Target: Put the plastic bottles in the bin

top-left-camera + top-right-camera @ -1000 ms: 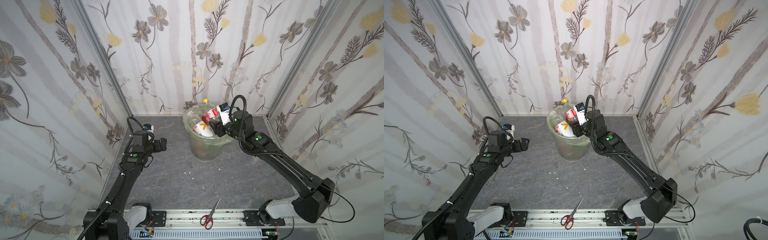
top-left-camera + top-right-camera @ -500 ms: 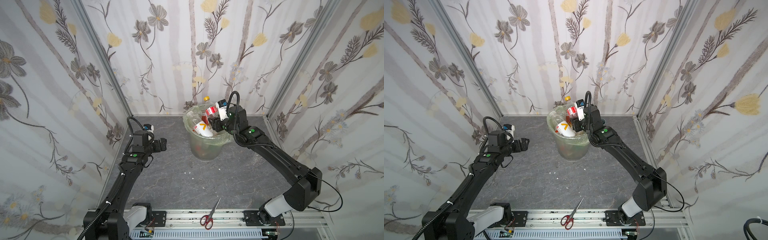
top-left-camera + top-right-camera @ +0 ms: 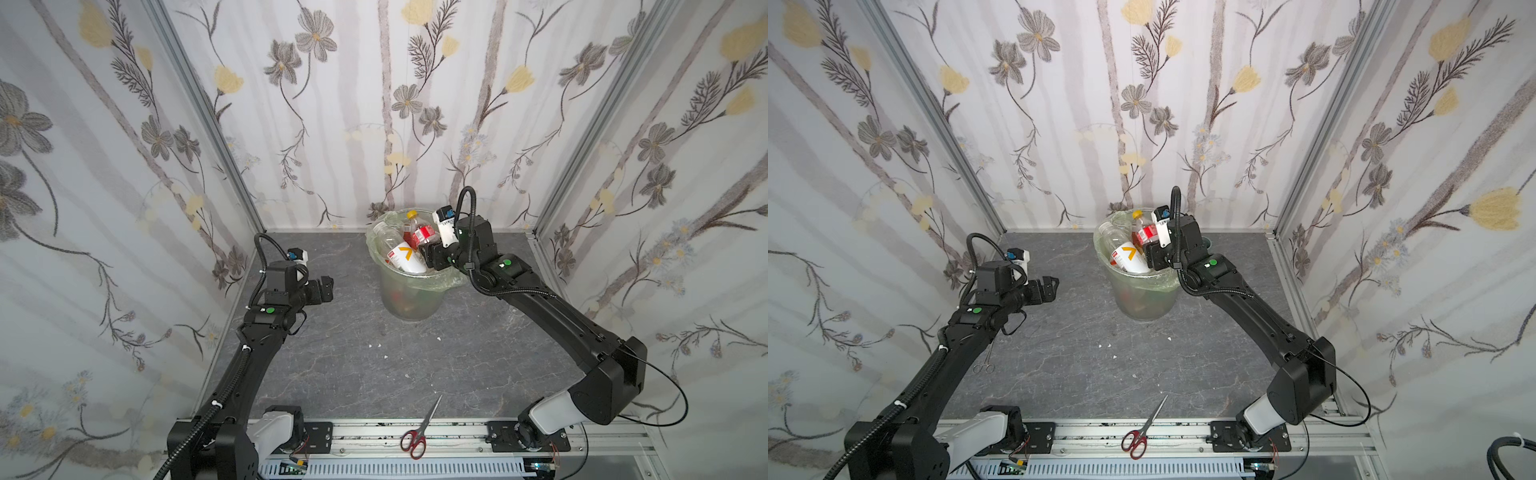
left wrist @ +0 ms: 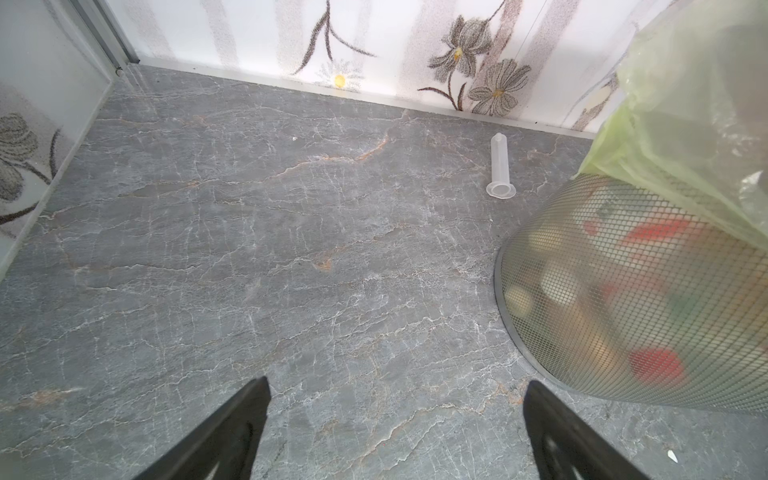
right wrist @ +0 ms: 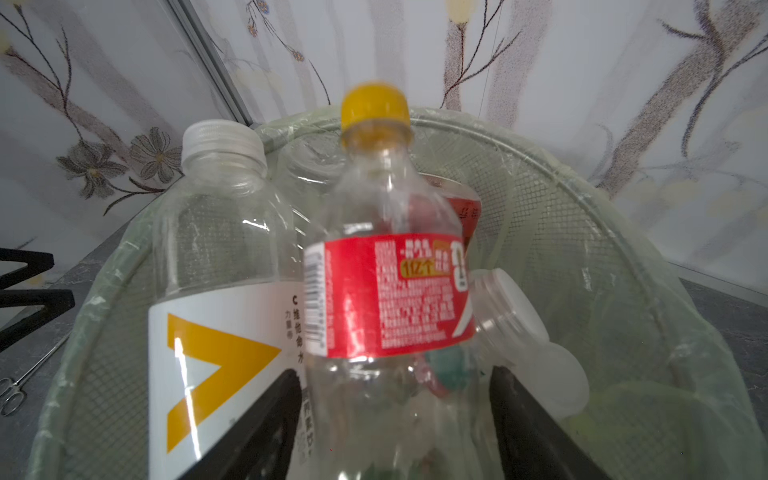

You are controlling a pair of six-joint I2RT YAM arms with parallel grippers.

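Bottle (image 5: 386,291) sits in the bin (image 5: 540,199) between the right gripper's (image 5: 392,376) half-open jaws: open wider, then lift away; left gripper (image 4: 397,380) stands wide open.

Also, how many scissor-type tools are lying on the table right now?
2: the red-handled scissors at the table's front edge by the rail, and a small metal forceps-like tool beside the left arm. The arms may hide others.
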